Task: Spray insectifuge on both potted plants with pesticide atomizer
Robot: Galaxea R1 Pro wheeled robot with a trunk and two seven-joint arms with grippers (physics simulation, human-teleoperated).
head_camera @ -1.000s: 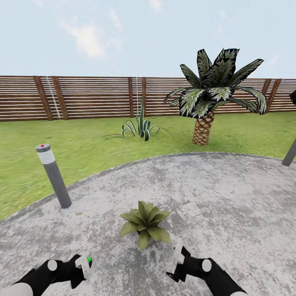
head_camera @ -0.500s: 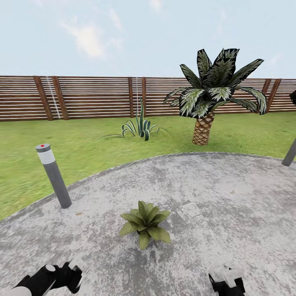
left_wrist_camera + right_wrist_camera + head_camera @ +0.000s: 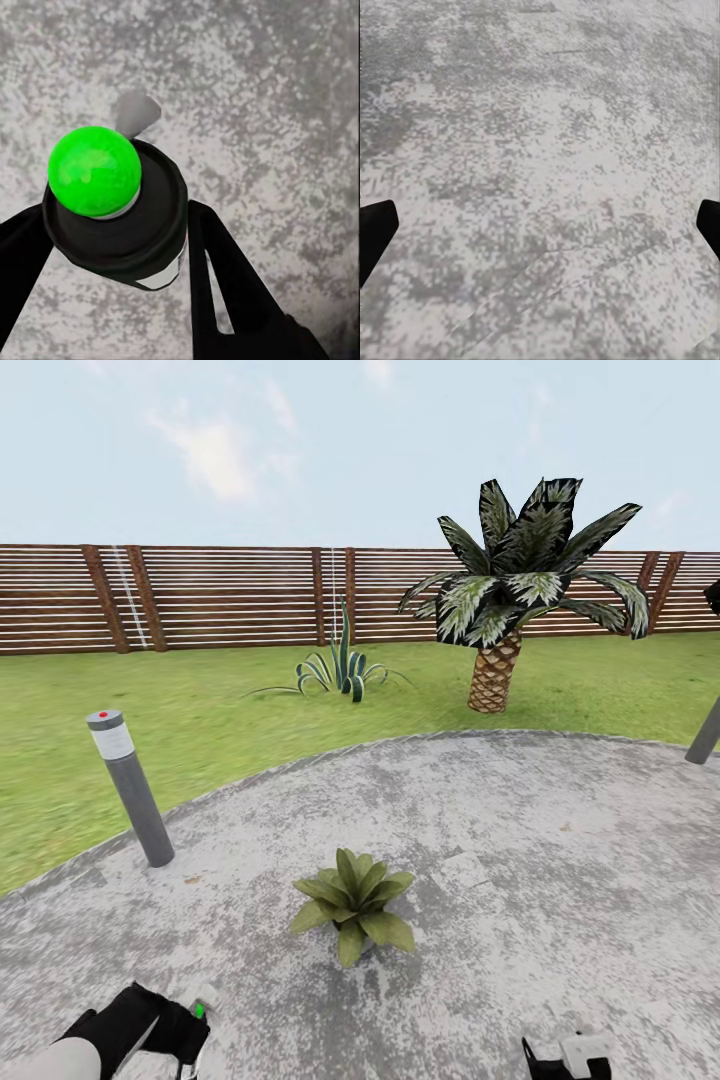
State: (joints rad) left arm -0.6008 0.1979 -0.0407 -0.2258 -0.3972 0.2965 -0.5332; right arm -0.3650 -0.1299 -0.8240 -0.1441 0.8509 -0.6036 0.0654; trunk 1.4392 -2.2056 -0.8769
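One potted plant (image 3: 352, 901), a low rosette of broad green leaves hiding its pot, stands on the grey mottled patio (image 3: 520, 830) in the head view. The other potted plant is out of view. My left gripper (image 3: 188, 1028) sits at the bottom left, short of the plant, shut on the pesticide atomizer (image 3: 199, 1011). In the left wrist view the atomizer (image 3: 120, 217) shows its black cap and bright green spot between the black fingers (image 3: 225, 285) of the left gripper (image 3: 116, 214). My right gripper (image 3: 565, 1052) is low at the bottom right; the right wrist view shows the right gripper (image 3: 540, 225) open over bare paving.
A grey bollard light (image 3: 130, 785) stands at the patio's left edge, another post (image 3: 705, 732) at the right. On the lawn (image 3: 200, 710) are a spiky striped plant (image 3: 342, 670) and a palm (image 3: 505, 600). A brown slat fence (image 3: 230, 598) closes the back.
The right arm has drawn back and down toward the bottom edge of the head view. The atomizer stays in the left gripper. The plant and camera have not moved.
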